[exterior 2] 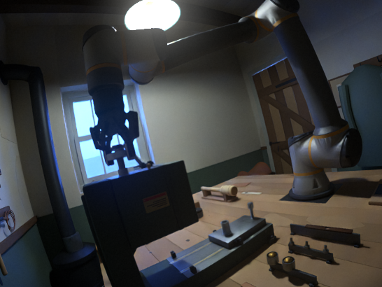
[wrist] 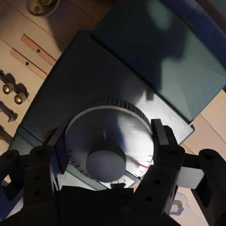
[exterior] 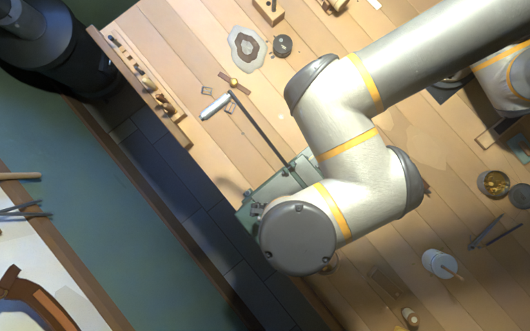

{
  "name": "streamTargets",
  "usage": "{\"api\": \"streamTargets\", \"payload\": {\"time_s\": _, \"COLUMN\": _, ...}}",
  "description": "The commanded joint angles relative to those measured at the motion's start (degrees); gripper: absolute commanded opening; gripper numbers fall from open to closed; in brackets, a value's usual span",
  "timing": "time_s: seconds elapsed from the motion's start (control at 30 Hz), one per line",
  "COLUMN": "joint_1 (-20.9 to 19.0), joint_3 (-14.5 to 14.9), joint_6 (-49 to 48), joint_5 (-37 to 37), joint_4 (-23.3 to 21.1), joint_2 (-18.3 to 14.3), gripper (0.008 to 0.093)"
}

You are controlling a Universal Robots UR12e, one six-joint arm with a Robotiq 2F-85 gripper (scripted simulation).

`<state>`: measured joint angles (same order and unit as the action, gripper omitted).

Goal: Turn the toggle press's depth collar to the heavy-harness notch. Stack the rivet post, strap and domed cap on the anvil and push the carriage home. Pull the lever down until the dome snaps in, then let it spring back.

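Observation:
The toggle press is mostly hidden under my arm from above; from the side its dark housing stands at the bench's edge. The knurled depth collar on top of the housing is held in my closed gripper, which hangs straight down over it. A scale of tick marks with one red mark runs along the collar's near rim. The carriage sits out along the rail with the anvil post upright on it. The lever reaches across the bench. Two domed caps sit on a holder near the rail.
A tin of brass pieces stands on the bench's right side. Two leather straps lie beside the press, with a rack of rivet posts near the caps. A mallet rests further back, and a stove pipe rises on the left.

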<state>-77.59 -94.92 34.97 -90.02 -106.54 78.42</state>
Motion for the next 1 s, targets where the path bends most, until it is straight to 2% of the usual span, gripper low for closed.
{"api": "streamTargets", "payload": {"time_s": 0.0, "joint_1": 0.0, "joint_3": 0.0, "joint_6": 0.8, "joint_5": 0.0, "joint_4": 0.0, "joint_2": 0.0, "gripper": 0.008}}
{"api": "streamTargets", "payload": {"time_s": 0.47, "joint_1": 0.0, "joint_3": 0.0, "joint_6": 9.5, "joint_5": 0.0, "joint_4": 0.0, "joint_2": 0.0, "gripper": 0.008}}
{"api": "streamTargets", "payload": {"time_s": 0.97, "joint_1": 0.0, "joint_3": 0.0, "joint_6": 12.3, "joint_5": 0.0, "joint_4": 0.0, "joint_2": 0.0, "gripper": 0.008}}
